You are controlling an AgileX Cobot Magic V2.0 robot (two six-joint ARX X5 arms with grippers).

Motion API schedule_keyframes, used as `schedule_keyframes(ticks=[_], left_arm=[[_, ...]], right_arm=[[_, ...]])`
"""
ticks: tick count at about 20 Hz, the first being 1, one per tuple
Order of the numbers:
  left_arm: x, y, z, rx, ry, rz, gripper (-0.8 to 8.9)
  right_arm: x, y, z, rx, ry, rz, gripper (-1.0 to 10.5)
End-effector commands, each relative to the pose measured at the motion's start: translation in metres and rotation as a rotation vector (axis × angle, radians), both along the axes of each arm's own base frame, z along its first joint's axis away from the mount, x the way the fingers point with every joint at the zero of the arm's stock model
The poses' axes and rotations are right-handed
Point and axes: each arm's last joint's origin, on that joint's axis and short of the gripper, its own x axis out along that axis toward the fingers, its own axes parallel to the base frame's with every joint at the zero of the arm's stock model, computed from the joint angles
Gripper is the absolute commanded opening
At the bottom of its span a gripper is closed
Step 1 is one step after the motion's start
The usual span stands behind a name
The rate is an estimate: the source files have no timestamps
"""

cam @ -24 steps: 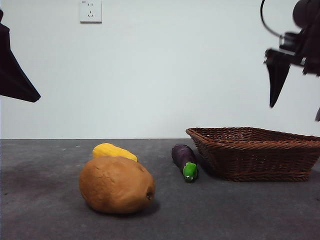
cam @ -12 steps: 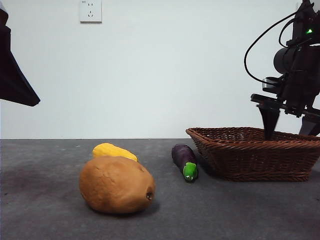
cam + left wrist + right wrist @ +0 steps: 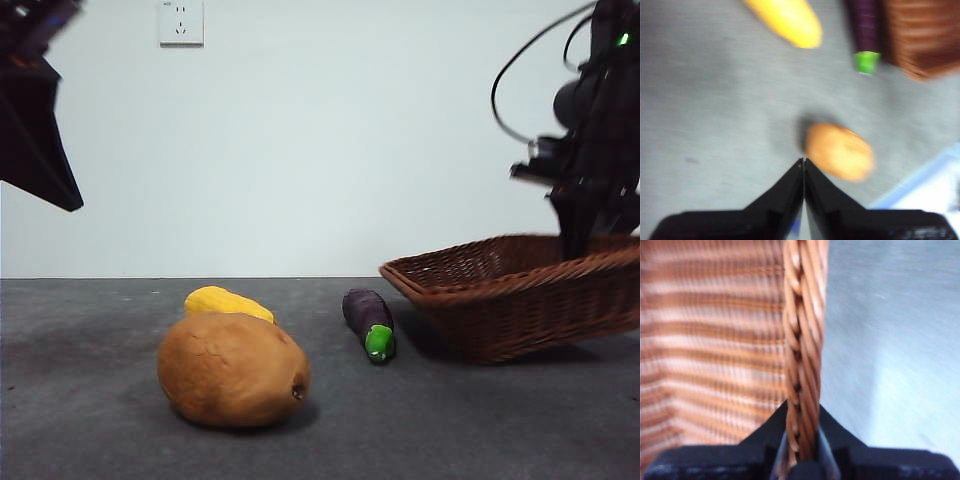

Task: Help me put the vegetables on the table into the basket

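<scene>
Right pincer [image 3: 802, 450] clamped on 1 tilted basket [image 3: 500, 290] rim, left pincer [image 3: 803, 165] closed, 3 vegetables [image 3: 233, 368] on table [image 3: 90, 420]

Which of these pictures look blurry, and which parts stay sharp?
Front view: brown potato sharp, tilted dark woven basket smeared. Left wrist view: soft all over, shut left pincer crisp. Right wrist view: weave streaked, right pincer clamped on the braided rim.

Vegetables: three. One potato [image 3: 233, 370], below the left gripper [image 3: 803, 162]; one yellow vegetable [image 3: 228, 302]; one eggplant [image 3: 369, 323]. Baskets: one [image 3: 510, 290], its rim clamped by the right gripper [image 3: 802, 440]. Grippers: two. Tables: one [image 3: 90, 400].
</scene>
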Motion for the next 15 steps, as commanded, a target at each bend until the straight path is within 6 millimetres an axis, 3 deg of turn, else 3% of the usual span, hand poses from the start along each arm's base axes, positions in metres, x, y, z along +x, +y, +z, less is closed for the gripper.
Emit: schedule_keyframes(ticks=[1,3,8,15], left_arm=[[0.029,-0.009,0.004,0.117,0.045,0.054,1.84],[0.057,-0.019,0.005,0.142,0.104,0.067,3.55],[0.111,-0.042,-0.008,0.226,0.288,0.123,4.19],[0.157,-0.07,-0.018,0.234,0.299,0.154,4.18]], right_arm=[[-0.011,-0.002,0.027,-0.004,-0.06,0.018,-0.2],[-0.023,-0.002,0.049,-0.006,-0.101,0.03,-0.2],[-0.056,-0.002,0.093,-0.009,-0.184,0.039,-0.2],[-0.085,-0.002,0.124,-0.015,-0.243,0.056,-0.2]])
